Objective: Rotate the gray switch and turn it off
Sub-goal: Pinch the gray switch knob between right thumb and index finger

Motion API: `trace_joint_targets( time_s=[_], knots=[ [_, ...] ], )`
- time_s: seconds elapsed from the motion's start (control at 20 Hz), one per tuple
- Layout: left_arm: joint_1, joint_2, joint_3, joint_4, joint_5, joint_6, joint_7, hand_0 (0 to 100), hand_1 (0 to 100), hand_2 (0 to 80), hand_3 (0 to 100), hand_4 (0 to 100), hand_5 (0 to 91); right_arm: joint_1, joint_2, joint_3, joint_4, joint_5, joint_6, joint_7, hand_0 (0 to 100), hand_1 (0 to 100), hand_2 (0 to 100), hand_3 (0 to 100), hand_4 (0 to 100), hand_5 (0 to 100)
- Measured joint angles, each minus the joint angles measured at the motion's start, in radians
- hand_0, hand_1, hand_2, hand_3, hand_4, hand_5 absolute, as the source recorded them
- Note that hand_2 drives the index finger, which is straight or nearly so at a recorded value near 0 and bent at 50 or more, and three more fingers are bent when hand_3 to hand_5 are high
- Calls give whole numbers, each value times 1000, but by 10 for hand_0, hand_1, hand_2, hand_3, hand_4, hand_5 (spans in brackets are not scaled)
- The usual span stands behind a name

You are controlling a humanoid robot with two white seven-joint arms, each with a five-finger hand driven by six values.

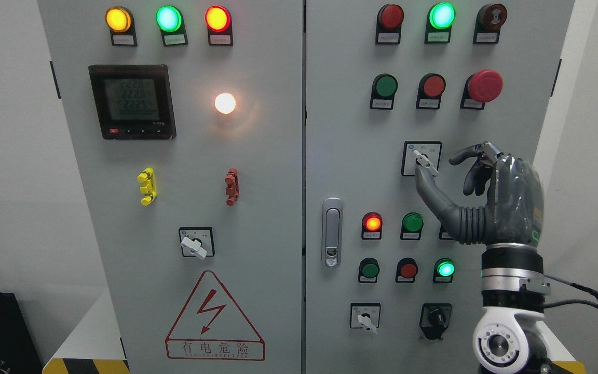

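The gray switch (425, 162) sits on the right door of the cabinet (351, 156), in a small square plate below the row of green, red and big red mushroom buttons. Its lever is tilted, pointing down to the right. My right hand (491, 197) is up at it: the thumb (426, 189) touches the lever from below, while the index finger (467, 154) curves above and to the right, apart from the lever. So my hand is half curled and, as I judge it, not yet grasping the switch; I only touch it with one finger.

The risk I see is this: with the thumb alone the lever can slip off when I turn my wrist, and the switch would stay where it is. The index finger must first come down on the other side. Also, there are other similar switches, one low on this door (366, 318) and one on the left door (195, 244), so I must keep to this one. My left hand does not show.
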Motion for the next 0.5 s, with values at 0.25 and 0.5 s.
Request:
trace_joint_targets(
  time_s=[0.25,0.5],
  knots=[
    [0,0,0,0,0,5,0,120,389,0,0,0,0,-10,7,2,16,1,7,0,51,415,559,952,1000,1000],
    [0,0,0,0,0,6,0,120,389,0,0,0,0,-19,12,4,27,2,22,0,70,410,573,953,1000,1000]
  ],
)
